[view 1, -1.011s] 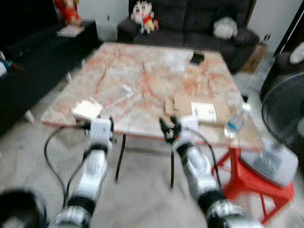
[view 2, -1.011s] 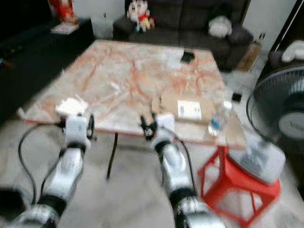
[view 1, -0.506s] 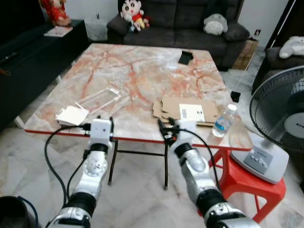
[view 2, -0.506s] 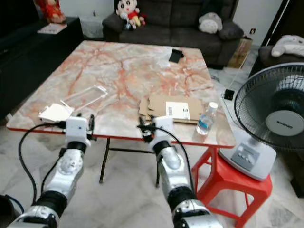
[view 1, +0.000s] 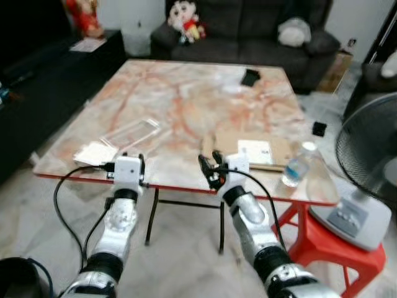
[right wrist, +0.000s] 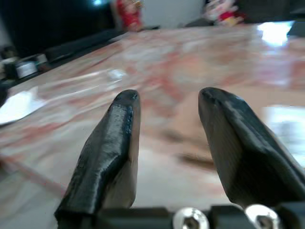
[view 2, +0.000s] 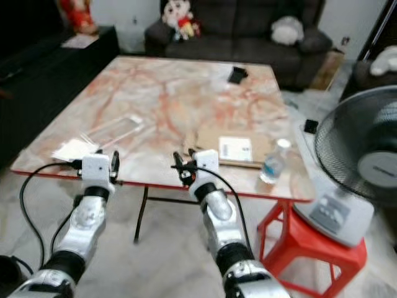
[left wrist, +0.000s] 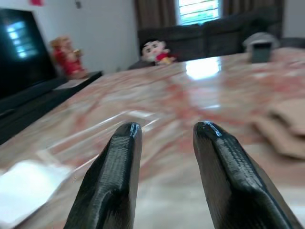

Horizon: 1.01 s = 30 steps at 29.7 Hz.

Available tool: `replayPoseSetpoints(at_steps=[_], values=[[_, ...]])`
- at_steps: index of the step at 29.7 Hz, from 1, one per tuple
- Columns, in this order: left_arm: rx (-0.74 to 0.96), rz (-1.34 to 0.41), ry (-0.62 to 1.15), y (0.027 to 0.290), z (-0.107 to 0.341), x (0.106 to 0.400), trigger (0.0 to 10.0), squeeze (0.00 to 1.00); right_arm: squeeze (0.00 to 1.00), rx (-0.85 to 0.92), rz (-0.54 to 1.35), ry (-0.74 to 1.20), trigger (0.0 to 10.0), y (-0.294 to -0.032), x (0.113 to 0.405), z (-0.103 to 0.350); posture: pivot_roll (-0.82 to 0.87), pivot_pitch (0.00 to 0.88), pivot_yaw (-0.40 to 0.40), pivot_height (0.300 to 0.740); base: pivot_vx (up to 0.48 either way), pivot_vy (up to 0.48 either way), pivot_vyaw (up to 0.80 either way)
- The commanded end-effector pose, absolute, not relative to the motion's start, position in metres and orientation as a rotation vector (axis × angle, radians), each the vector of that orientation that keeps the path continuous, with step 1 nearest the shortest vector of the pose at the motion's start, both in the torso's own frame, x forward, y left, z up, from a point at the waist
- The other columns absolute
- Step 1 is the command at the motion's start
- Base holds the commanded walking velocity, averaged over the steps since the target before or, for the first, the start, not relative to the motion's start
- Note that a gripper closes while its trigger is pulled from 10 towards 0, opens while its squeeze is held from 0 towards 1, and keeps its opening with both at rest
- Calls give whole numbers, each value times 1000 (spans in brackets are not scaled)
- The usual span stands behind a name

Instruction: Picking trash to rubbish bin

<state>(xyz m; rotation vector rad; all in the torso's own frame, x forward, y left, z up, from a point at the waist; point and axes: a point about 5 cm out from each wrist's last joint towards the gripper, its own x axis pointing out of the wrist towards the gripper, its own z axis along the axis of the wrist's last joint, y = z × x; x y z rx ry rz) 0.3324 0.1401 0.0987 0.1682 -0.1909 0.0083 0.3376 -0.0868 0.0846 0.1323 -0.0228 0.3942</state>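
On the marble table (view 1: 186,99), near its front edge, lie a flattened cardboard piece (view 1: 248,149) with a white label, a clear plastic bottle (view 1: 298,164), a clear plastic wrapper (view 1: 130,131) and a white paper packet (view 1: 94,153). My left gripper (left wrist: 164,131) is open at the front edge, beside the white packet (left wrist: 24,183) and facing the wrapper (left wrist: 119,121). Also open, my right gripper (right wrist: 169,98) hovers at the edge in front of the cardboard (right wrist: 190,119). Neither holds anything. A dark round bin (view 1: 15,279) sits on the floor at lower left.
A small black object (view 1: 250,77) lies at the table's far side. A standing fan (view 1: 372,180) and a red stool (view 1: 329,248) crowd the right. A dark sofa (view 1: 248,31) is behind the table, with a dark low cabinet (view 1: 37,87) on the left.
The whole picture has shifted and blurred slightly, so the camera moved. Both grippers stay open at the table's front edge, and nothing on the table has moved.
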Motion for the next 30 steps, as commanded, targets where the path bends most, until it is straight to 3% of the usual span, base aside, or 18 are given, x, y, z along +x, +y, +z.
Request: replayPoseSetpoints(at_steps=[1, 23, 30], values=[[179, 40, -205, 153, 103, 335, 10000, 0, 0, 146, 423, -51, 10000, -74, 340, 93, 30, 0, -32, 740, 442, 0, 0], [179, 26, -210, 152, 104, 335, 10000, 0, 0, 149, 430, -43, 10000, -72, 337, 90, 29, 0, -32, 740, 444, 0, 0], [171, 9, -211, 149, 103, 334, 10000, 0, 0, 149, 419, -39, 10000, -74, 338, 89, 27, 0, -35, 740, 143, 0, 0]])
